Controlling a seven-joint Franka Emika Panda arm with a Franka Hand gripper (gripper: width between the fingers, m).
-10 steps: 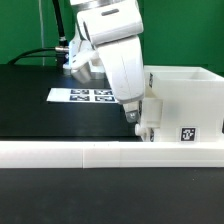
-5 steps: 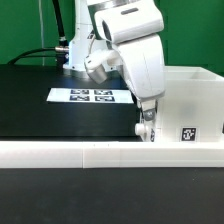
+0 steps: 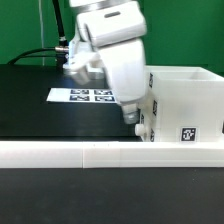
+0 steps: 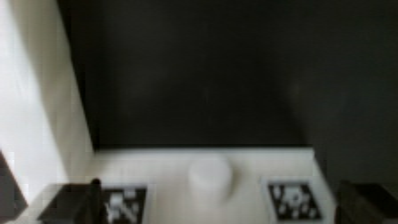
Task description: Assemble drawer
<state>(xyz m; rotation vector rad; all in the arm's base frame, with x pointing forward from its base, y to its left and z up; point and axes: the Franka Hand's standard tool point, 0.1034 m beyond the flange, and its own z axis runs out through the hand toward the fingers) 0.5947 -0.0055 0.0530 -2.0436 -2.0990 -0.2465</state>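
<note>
The robot arm reaches down over the black table, its gripper low beside the open-topped white casing of the drawer, which stands at the exterior view's right behind the long low white wall. One black-and-white square tag shows on the casing's front; its pattern carries no readable letters. The marker board lies flat on the table behind the arm, four tags visible, none with legible writing. In the wrist view, blurred, a small white tray with a rounded knob sits between the dark fingertips, a tag on either side of the knob. Whether the fingers press the tray or stand clear of it cannot be told.
</note>
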